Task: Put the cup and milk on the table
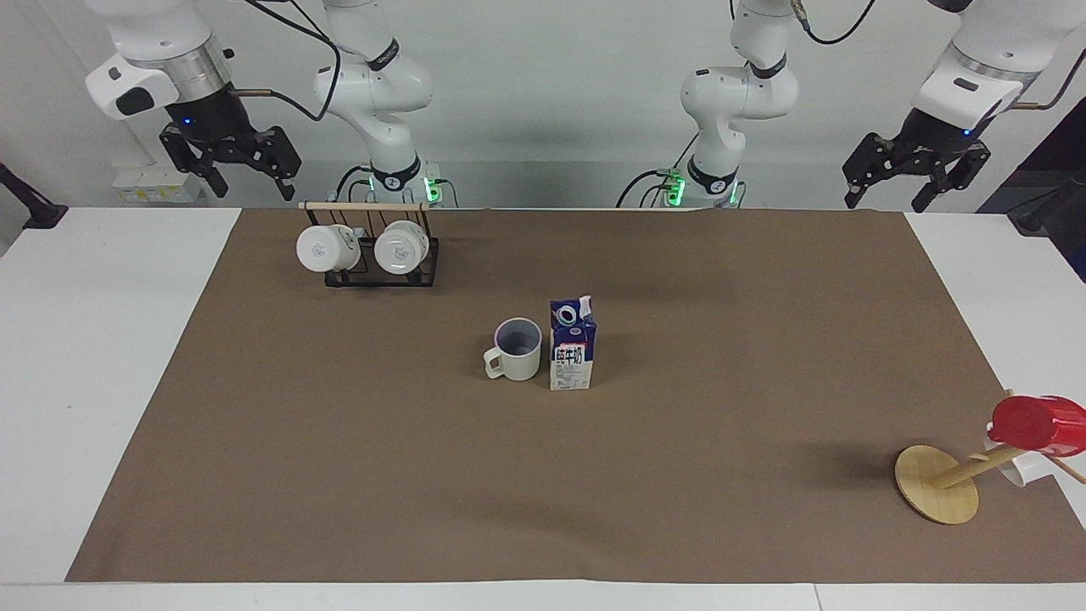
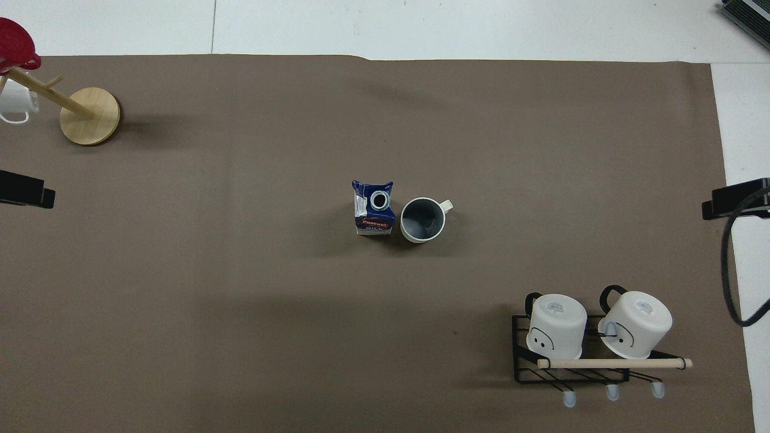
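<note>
The cream-white cup [image 1: 517, 350] stands upright on the brown paper of the table [image 1: 721, 475], near its middle, handle toward the right arm's end. The blue and white milk carton [image 1: 572, 348] stands upright right beside it, toward the left arm's end. Both also show in the overhead view: the cup [image 2: 423, 220] and the milk [image 2: 373, 208]. My left gripper [image 1: 885, 202] is open and empty, raised over the table's edge at the robots' side at the left arm's end. My right gripper [image 1: 253, 182] is open and empty, raised beside the mug rack at the right arm's end.
A black wire rack [image 1: 369, 270] with two white mugs stands near the robots at the right arm's end. A wooden mug tree [image 1: 937, 484] with a red cup [image 1: 1037, 423] leans at the left arm's end, far from the robots.
</note>
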`<state>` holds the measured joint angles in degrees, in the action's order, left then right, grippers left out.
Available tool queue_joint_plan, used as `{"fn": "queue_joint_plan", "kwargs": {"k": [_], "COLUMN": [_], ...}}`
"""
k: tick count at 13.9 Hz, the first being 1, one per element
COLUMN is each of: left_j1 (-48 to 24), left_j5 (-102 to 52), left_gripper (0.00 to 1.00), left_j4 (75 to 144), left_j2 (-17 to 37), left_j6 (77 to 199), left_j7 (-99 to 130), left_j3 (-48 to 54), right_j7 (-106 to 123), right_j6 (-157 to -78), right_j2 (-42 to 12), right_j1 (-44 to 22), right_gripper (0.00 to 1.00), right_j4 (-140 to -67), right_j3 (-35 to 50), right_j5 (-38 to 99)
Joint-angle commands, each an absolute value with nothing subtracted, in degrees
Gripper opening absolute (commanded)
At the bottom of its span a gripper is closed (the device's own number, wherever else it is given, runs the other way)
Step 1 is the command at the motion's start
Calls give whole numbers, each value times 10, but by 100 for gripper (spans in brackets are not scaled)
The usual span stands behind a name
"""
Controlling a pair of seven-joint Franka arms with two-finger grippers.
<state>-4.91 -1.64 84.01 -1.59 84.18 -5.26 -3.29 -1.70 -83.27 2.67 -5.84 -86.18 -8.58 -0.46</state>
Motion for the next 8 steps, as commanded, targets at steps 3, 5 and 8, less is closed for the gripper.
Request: {"fn": "queue_joint_plan", "kwargs": {"k": [3, 5, 8], "left_j1": [-40, -40, -40], "left_j5": [-10, -9, -9], "left_gripper": [100, 100, 100], "left_j4": [872, 872, 872], "left_j2": [-42, -42, -42], "left_j6": [841, 841, 843], "left_j7": [-62, -62, -63], "left_j3": [-29, -29, -29], "right_j7": [-4, -6, -6], "right_j6": [-831, -831, -831], "right_j2": [28, 29, 30], "right_j1": [-25, -22, -33], "right_gripper": [100, 100, 100], "right_j4": [-860, -860, -860], "right_j3": [-65, -53, -59], "right_j5": [4, 5, 4]}}
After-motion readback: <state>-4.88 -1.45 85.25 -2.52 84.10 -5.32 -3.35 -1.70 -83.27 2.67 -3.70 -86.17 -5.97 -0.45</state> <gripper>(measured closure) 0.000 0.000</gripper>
